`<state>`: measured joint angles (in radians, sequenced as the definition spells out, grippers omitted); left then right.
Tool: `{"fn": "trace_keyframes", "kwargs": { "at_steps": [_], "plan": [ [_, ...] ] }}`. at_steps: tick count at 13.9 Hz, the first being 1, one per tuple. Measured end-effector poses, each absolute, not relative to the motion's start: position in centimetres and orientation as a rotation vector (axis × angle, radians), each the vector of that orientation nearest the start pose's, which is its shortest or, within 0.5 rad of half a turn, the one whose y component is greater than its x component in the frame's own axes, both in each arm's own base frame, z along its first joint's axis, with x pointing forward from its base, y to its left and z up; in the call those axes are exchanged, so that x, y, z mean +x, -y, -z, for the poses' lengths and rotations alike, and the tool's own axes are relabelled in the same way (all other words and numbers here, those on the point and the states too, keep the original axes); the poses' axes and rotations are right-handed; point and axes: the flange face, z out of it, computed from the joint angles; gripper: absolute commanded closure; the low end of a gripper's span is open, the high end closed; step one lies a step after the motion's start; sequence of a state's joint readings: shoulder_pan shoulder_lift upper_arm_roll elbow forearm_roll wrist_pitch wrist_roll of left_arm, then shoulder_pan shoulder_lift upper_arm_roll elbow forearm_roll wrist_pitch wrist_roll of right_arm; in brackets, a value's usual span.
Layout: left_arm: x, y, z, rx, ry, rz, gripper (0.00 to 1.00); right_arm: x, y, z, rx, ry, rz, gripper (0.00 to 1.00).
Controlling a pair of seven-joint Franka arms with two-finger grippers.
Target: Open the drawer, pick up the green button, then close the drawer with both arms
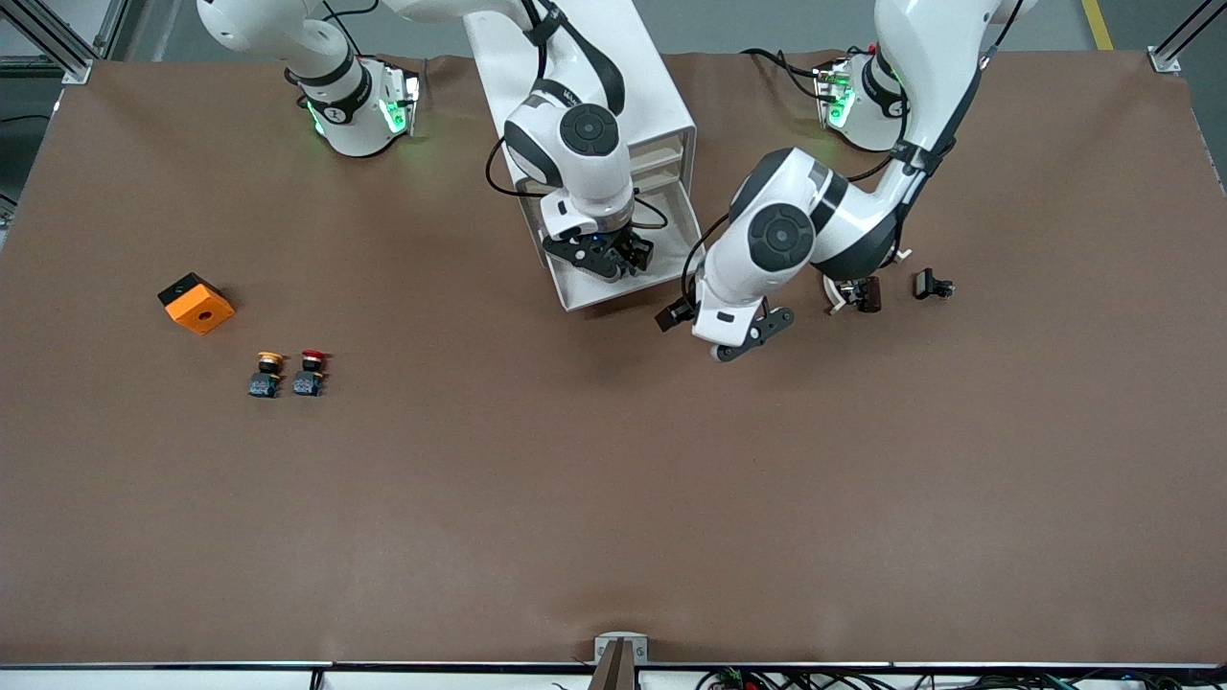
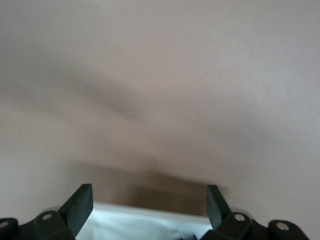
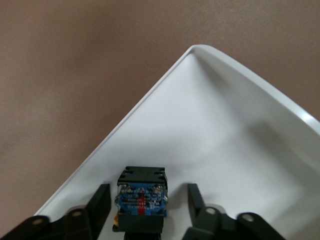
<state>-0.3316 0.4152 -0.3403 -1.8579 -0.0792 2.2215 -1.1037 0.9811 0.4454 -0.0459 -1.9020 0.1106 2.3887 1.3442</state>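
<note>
The big white cabinet point(image 1: 613, 105) stands at the upper middle of the front view, and its lowest drawer point(image 1: 594, 292) is pulled out onto the brown desk point(image 1: 613, 498). The right arm reaches down from the upper left of the frame, and the right gripper point(image 1: 602, 257) sits inside that open drawer. In the right wrist view a button point(image 3: 141, 197) lies on the drawer's white floor between the fingers point(image 3: 100, 202); only its dark blue-black base with a red mark shows, and I cannot see its cap. The fingers stand on either side of the base with a small gap on each side, not yet pressed against it.

The left arm comes in from the upper right of the frame, and the left gripper point(image 1: 752, 337) hangs well above the bare desk just beside the drawer's front corner, toward the left arm's end. Its fingers point(image 2: 80, 205) are spread wide with nothing between them; the left wrist view shows only blurred brown desk and a strip of white along the bottom edge.

At the left of the front view an orange block point(image 1: 196, 304) lies on the desk, with a yellow-capped button point(image 1: 266, 374) and a red-capped button point(image 1: 310, 373) side by side lower in the frame. At the right, two small dark parts point(image 1: 932, 285) lie near the left arm.
</note>
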Motion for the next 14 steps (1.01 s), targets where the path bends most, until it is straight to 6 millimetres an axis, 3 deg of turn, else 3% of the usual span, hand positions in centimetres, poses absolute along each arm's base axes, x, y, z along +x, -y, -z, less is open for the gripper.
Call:
{"fn": "trace_keyframes", "kwargs": {
  "at_steps": [1,5,7,9,11,14],
  "plan": [
    [50.2,38.4,-30.2,-3.135,0.761,-0.214,0.00,37.5,-51.2,-26.9,-2.989,-0.736,-0.053,1.00],
    [50.1,38.5,-28.8,-3.133,0.650,-0.129,0.00,37.8,-51.1,-27.1,-2.985,-0.742,-0.048,1.00],
    [49.6,39.2,-28.6,-3.138,0.616,-0.123,0.00,38.9,-50.8,-27.8,-2.988,-0.756,-0.046,1.00],
    [49.1,39.8,-28.6,-3.141,0.596,-0.125,0.00,41.2,-50.1,-30.1,-3.018,-0.759,-0.074,1.00],
    [49.0,39.9,-28.6,-3.142,0.592,-0.124,0.00,45.0,-48.2,-34.1,-3.020,-0.748,-0.084,1.00],
    [48.9,40.1,-28.7,-3.145,0.585,-0.123,0.00,50.6,-42.5,-38.4,-3.012,-0.691,-0.073,1.00]
  ]
}}
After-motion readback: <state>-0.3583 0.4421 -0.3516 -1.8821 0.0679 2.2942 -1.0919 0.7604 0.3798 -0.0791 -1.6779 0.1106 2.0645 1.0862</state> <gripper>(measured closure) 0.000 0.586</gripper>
